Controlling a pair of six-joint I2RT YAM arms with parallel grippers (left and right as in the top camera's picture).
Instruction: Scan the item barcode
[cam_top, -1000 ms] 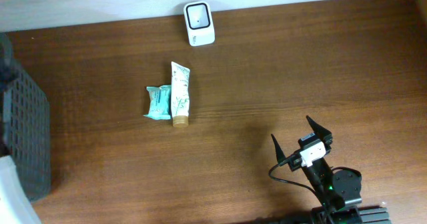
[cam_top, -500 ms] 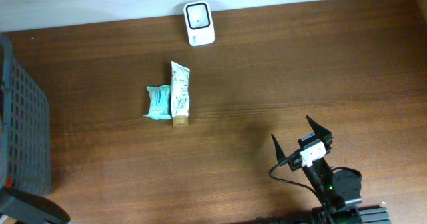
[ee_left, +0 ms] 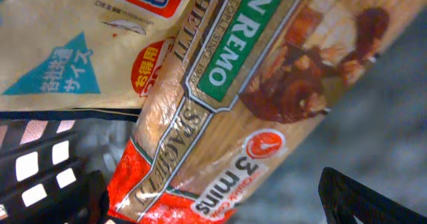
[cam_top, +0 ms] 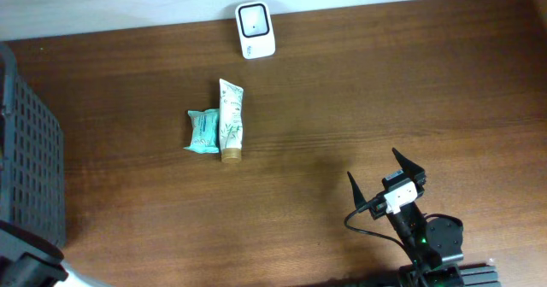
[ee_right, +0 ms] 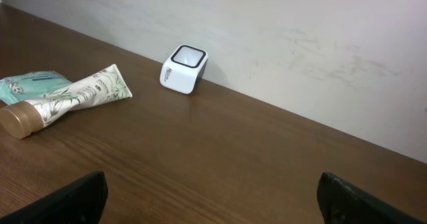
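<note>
A white barcode scanner stands at the table's far edge, also seen in the right wrist view as a scanner by the wall. A cream tube with a brown cap lies beside a teal packet mid-table. My right gripper hovers open near the front right, well apart from them, with nothing between its fingers. My left gripper is open close above a spaghetti packet with red ends; the packet lies between the spread jaws, not gripped.
A black mesh basket fills the left edge; part of the left arm shows below it. A beige packet with a red and blue label lies beside the spaghetti. In the right wrist view the tube and teal packet lie at left.
At the overhead view's lower left edge the left arm's visible part has shifted by the basket. The right arm and the things on the table have not moved.
</note>
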